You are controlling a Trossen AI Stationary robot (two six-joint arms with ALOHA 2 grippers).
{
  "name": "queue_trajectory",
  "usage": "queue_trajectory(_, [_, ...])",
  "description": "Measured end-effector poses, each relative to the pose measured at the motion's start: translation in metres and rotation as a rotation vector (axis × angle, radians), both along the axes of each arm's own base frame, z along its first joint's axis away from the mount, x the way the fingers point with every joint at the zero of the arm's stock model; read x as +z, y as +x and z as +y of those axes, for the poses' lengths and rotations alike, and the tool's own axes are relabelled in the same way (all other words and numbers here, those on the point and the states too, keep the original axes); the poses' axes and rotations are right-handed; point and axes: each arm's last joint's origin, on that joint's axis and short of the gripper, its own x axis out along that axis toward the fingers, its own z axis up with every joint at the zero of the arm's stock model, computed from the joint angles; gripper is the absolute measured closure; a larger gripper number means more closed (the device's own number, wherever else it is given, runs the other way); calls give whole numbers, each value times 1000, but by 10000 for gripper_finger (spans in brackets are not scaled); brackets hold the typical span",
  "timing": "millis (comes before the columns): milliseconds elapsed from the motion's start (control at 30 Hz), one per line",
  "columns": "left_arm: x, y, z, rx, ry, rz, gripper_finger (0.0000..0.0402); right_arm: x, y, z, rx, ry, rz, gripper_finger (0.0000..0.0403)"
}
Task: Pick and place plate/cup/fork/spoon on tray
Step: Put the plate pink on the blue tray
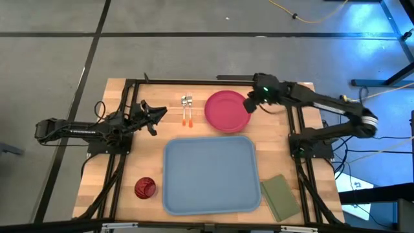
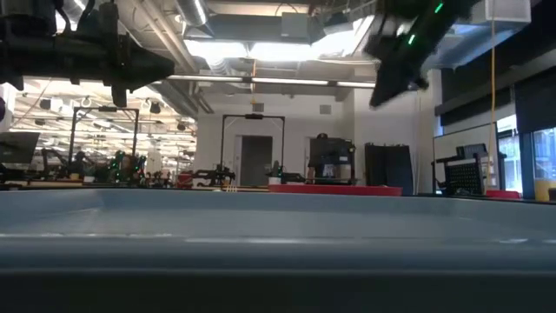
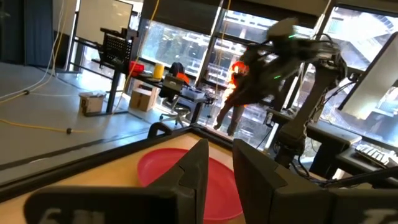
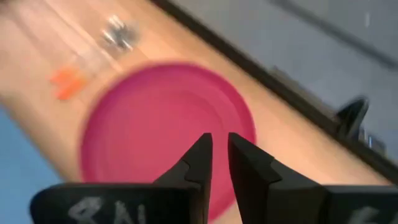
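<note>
The pink-red plate [image 1: 226,111] lies flat on the table behind the light blue tray [image 1: 210,175]. The fork and spoon [image 1: 187,110] lie side by side left of the plate, silver heads toward the far edge; I cannot tell which is which. The dark red cup [image 1: 145,188] stands left of the tray near the front. My right gripper [image 1: 249,103] hovers above the plate's right rim, fingers nearly together and empty; its wrist view shows the plate [image 4: 161,130] below it. My left gripper [image 1: 155,116] is raised left of the utensils, slightly open and empty, pointing toward the plate [image 3: 186,174].
An olive-green pad [image 1: 280,197] lies right of the tray at the front. Dark frame rails [image 1: 129,97] run along the table's far, left and right sides. In the low view the tray's rim [image 2: 278,226] fills the foreground.
</note>
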Motion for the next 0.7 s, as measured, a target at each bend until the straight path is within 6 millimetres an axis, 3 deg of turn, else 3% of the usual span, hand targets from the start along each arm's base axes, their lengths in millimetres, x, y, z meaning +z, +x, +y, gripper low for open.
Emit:
queue_trajectory(167, [0,0,0,0,-1,1,335,-34,5,-45,-31,99,120,346])
queue_trajectory(333, [0,0,0,1,2,5,335,-58,0,-77,-68,197,136,346])
queue_trajectory(500, [0,0,0,2,4,6,335,-82,0,-89,59,324,151,345])
queue_trajectory(700, [-1,0,0,2,4,10,335,-103,5,-94,81,391,189,323])
